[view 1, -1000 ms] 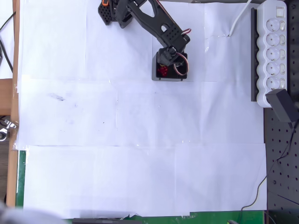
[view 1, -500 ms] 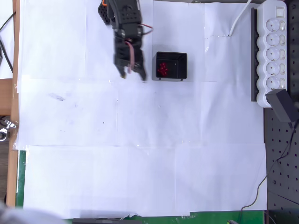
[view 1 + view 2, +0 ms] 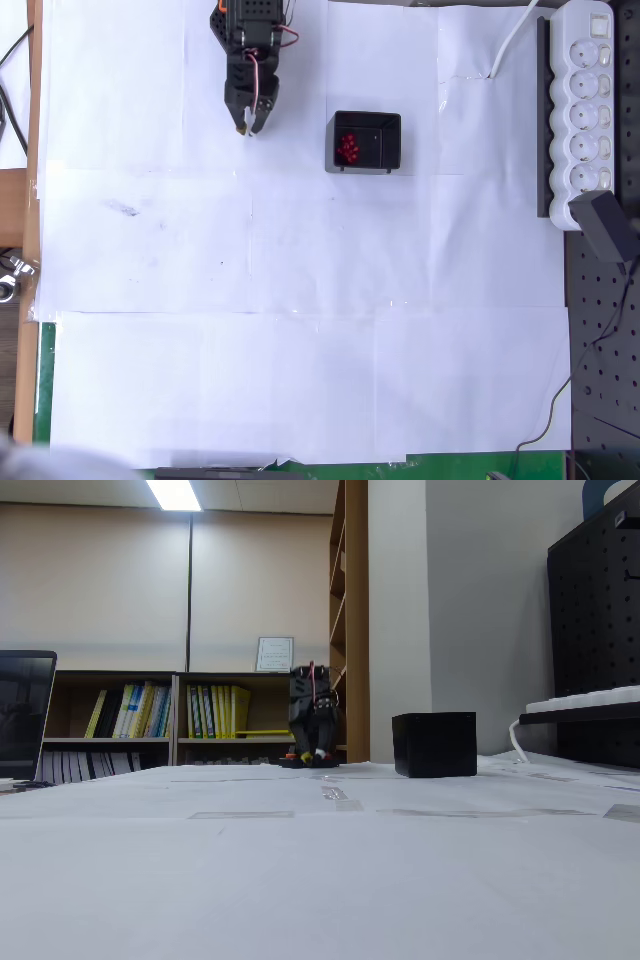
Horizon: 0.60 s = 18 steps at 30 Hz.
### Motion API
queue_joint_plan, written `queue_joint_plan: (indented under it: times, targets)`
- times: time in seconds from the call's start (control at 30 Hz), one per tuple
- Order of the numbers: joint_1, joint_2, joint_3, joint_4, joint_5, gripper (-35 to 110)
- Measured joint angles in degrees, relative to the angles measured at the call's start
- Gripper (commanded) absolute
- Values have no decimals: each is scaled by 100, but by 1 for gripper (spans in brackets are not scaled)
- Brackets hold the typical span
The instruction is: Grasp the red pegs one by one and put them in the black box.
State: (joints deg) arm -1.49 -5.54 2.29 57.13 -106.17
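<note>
Several red pegs (image 3: 348, 148) clustered in left part of black box (image 3: 385, 143), overhead view | box on white-papered surface (image 3: 300, 300), right of folded arm | fingers (image 3: 246, 128) point down near surface, well apart from box, nothing between them; released or clenched: cannot tell

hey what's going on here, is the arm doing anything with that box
Not right now. The black arm is folded back near the top of the overhead view, its pincer holding nothing and sitting left of the black box, apart from it. A cluster of red pegs already lies inside the box, toward its left side. No pegs are visible on the white paper covering the table, so the sorting looks finished or close to it. Whether the pincer is open or shut is hard to tell.
</note>
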Motion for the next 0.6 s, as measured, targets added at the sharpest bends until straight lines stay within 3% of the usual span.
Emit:
queue_joint_plan:
  times: [0.6]
  targets:
    - [-149, -422, -18, 1714, 299, 1]
